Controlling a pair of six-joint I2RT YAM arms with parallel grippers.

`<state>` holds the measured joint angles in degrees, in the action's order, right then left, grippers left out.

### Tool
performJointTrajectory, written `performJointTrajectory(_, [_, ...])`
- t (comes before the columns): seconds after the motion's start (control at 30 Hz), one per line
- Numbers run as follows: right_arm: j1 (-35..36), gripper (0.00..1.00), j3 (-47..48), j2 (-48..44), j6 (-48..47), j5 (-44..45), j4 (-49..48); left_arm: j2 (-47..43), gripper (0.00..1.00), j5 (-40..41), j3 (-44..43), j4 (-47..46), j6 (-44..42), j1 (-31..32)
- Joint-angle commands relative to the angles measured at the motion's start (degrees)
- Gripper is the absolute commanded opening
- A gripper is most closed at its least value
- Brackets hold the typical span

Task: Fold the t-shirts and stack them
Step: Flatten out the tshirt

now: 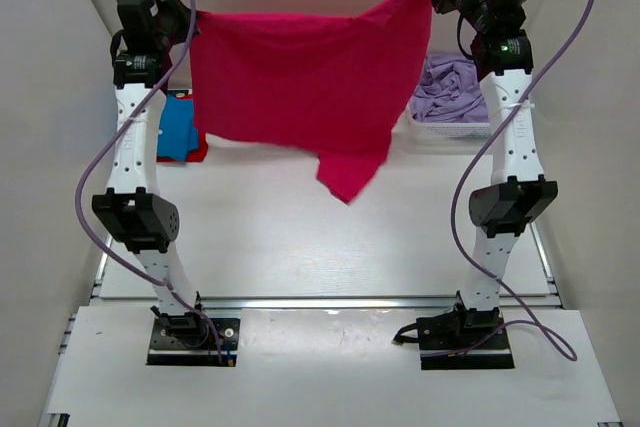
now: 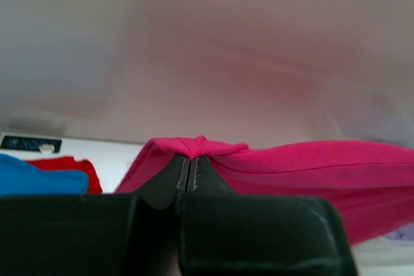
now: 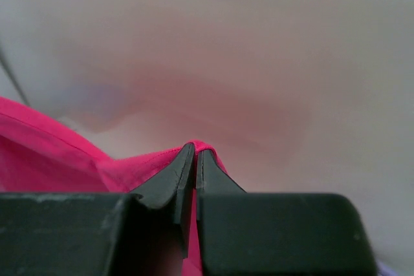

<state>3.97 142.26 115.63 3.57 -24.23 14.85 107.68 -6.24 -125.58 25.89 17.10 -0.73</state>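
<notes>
The white table (image 1: 300, 247) is under everything. Above it the crimson-pink t-shirt (image 1: 290, 77) hangs in the air, stretched between the two arms, and one part of it droops lower at the right. The lavender t-shirt (image 1: 455, 87) lies in the white basket (image 1: 450, 129) at far right. The blue t-shirt (image 1: 178, 127) and the red t-shirt (image 1: 197, 152) lie at far left. The left gripper (image 2: 189, 159) is pinched tight on a hem of the pink cloth, and the right gripper (image 3: 195, 150) likewise. Each pinch takes only little cloth, so I think a quick swing can pull an edge free. The drooping part can also fold under and wrinkle when the shirt is laid down.
</notes>
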Motion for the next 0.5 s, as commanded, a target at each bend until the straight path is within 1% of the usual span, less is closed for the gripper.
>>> performJointTrajectory(0.0, [-2.29, 0.0, 5.49, -3.66, 0.99, 0.94, -11.42, -1.95, 0.0, -0.88, -7.74, -0.14, -1.63, -1.37])
performJointTrajectory(0.1, [-3.88, 0.0, 4.88, -5.24, 1.61, -0.82, -11.86, -3.87, 0.0, -1.41, -6.44, -0.66, -1.28, -1.99])
performJointTrajectory(0.13, [-5.53, 0.0, 3.57, -6.55, 1.96, -2.3, -11.95, -5.45, 0.0, -0.88, -4.34, -0.93, -1.46, -2.17])
performJointTrajectory(0.2, [-6.34, 0.0, 0.57, -8.4, 1.62, -2.49, -11.08, -8.7, 0.0, 0.26, 0.31, -2.5, -1.9, -2.17])
performJointTrajectory(0.27, [-6.08, 0.01, -5.81, -11.12, -0.22, -2.41, -8.71, -14.31, 0.0, 0.61, 11.35, -4.95, -1.9, -2.26])
performJointTrajectory(0.3, [-5.9, 0.0, -7.24, -11.57, -0.67, -1.97, -8.53, -15.64, 0.0, 0.7, 14.37, -6.36, -1.46, -2.17])
performJointTrajectory(0.37, [-4.15, 0.0, -15.91, -15.51, -4.78, 0.14, -6.51, -21.34, 0.0, 1.66, 27.08, -8.39, -0.76, -1.99])
performJointTrajectory(0.4, [-2.75, 0.0, -21.0, -16.48, -5.76, 1.02, -6.07, -22.67, 0.0, 1.93, 29.75, -9.01, -0.06, -1.91])
performJointTrajectory(0.43, [-1.61, 0.0, -24.27, -19.1, -6.38, 1.9, -5.8, -25.73, 0.0, 2.46, 36.13, -9.1, 0.21, -1.73])
performJointTrajectory(0.47, [-0.2, 0.0, -30.14, -22.09, -7.0, 2.17, -6.15, -28.81, 0.0, 3.07, 41.41, -9.62, 0.65, -1.82])
